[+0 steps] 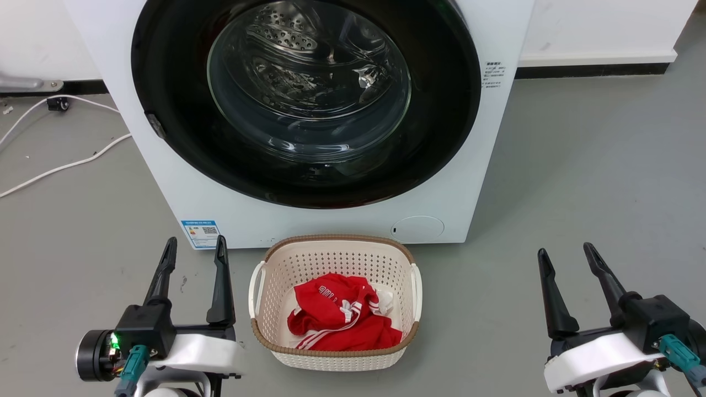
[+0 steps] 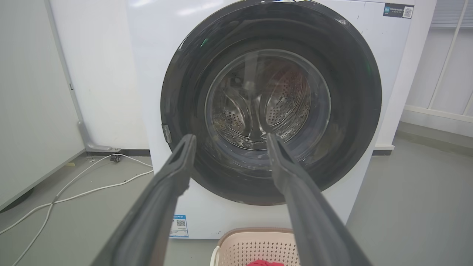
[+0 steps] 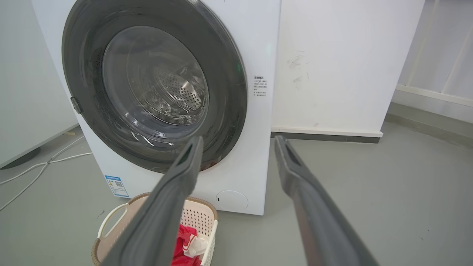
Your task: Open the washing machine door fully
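The washing machine door (image 1: 306,99) sits shut, far centre, beyond the laundry basket (image 1: 336,242). The left pincer (image 1: 196,240) and right pincer (image 1: 565,248) both gape wide, near, well apart from it. Best to hook the catch (image 1: 155,125) on its left edge, then swing it wide.

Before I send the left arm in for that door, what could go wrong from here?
The washing machine door is shut and glossy, with a small tab on its left edge; the open left gripper may slip off. The basket sits right before the machine, so a low reach could knock it. White cables lie on the floor to the left: a possible wheel snag.
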`<state>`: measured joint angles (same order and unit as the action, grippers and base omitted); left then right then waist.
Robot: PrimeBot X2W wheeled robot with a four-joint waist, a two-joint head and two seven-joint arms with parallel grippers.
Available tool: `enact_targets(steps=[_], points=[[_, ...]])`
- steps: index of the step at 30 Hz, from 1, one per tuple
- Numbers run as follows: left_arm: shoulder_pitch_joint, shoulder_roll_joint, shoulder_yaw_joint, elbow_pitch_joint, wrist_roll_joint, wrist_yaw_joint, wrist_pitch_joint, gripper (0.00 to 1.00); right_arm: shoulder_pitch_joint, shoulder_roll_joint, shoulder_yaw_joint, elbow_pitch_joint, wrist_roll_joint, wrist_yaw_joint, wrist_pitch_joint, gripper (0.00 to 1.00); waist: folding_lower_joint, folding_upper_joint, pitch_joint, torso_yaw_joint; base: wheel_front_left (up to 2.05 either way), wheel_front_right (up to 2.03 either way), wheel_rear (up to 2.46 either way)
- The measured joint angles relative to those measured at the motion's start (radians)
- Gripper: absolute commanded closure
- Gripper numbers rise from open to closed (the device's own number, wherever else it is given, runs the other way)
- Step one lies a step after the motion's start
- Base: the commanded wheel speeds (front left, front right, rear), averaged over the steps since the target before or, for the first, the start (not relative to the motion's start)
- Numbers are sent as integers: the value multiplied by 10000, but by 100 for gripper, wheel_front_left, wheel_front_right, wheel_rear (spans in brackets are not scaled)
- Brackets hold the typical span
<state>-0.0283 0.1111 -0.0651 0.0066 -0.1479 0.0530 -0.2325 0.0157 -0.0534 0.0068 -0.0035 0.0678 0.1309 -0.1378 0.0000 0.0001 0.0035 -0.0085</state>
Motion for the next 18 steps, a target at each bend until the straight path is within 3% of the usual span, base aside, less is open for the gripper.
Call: enact_targets(steps=[18], points=[[91,-100,17,-8,1108,25,-280,0,84,13,125,-82,-690,0,-173,0,0,0,-1,-40,0,0,0]])
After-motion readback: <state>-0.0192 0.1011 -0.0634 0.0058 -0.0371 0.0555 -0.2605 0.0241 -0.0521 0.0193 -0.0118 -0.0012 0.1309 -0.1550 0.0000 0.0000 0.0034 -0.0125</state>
